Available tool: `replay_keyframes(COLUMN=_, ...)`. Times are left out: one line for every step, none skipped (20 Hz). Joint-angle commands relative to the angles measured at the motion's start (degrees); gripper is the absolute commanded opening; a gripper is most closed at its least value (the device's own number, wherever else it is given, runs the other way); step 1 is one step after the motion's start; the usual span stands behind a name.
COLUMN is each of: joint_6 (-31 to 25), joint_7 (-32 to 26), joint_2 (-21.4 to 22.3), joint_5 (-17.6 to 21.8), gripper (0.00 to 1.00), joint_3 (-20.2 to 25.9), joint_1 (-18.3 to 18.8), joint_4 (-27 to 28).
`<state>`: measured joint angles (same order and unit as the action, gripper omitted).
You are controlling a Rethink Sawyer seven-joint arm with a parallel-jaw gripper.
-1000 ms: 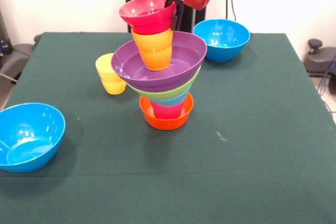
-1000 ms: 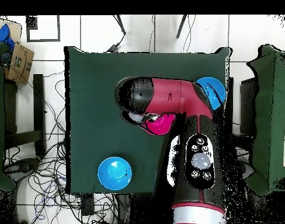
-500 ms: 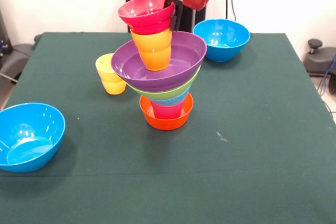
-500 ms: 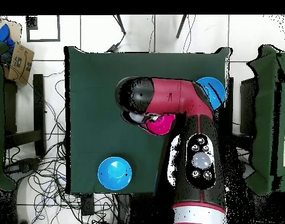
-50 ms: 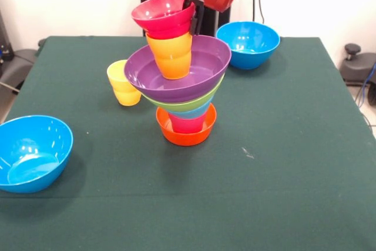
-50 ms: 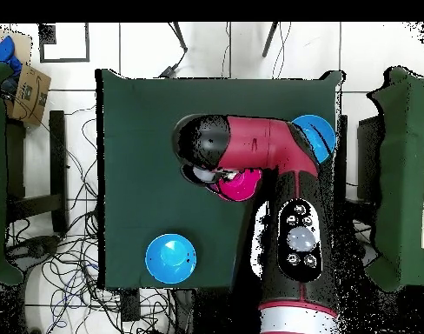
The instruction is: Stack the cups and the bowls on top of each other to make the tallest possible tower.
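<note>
The tower stands mid-table on an orange bowl [image 5: 185, 138]. Above the base come a red-pink cup [image 5: 188, 124], a light blue bowl [image 5: 192, 113], a lime green bowl [image 5: 189, 105] and a wide, tilted purple bowl [image 5: 202, 72]. An orange cup [image 5: 171, 57] stands in the purple bowl. A small red bowl [image 5: 161, 13] tilts on top, its base at the orange cup's rim. My gripper [image 5: 192, 16] is shut on that bowl's right rim. From overhead, the arm [image 6: 250, 148] hides the tower except for part of the red bowl [image 6: 240, 185].
A yellow cup [image 5: 123, 83] stands alone left of the tower. One blue bowl [image 5: 248, 44] sits at the far right, another [image 5: 32, 152] near the front left corner. The green table [image 5: 282, 163] is bare on its right side.
The red bowl and the gripper holding it have barely moved in the front view. The stack below and the loose pieces have not moved.
</note>
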<state>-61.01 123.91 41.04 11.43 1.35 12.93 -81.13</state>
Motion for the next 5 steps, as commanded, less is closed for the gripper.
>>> replay_keyframes(joint_6=1.5, joint_7=-9.3, joint_2=-1.2, joint_5=4.1, gripper=0.00, joint_3=5.0, joint_1=0.8, joint_4=-1.1)
replay_keyframes(joint_6=1.4, joint_7=-9.3, joint_2=-1.2, joint_5=4.1, gripper=0.00, joint_3=5.0, joint_1=0.8, joint_4=-1.0)
replay_keyframes(joint_6=1.2, joint_7=-9.2, joint_2=-1.2, joint_5=4.1, gripper=0.00, joint_3=5.0, joint_1=0.7, joint_4=-0.9)
replay_keyframes(joint_6=1.1, joint_7=-9.2, joint_2=-1.3, joint_5=4.2, gripper=0.00, joint_3=5.0, joint_1=0.7, joint_4=-0.8)
replay_keyframes(joint_6=0.8, joint_7=-9.0, joint_2=-1.3, joint_5=4.3, gripper=0.00, joint_3=4.9, joint_1=0.5, joint_4=-0.6)
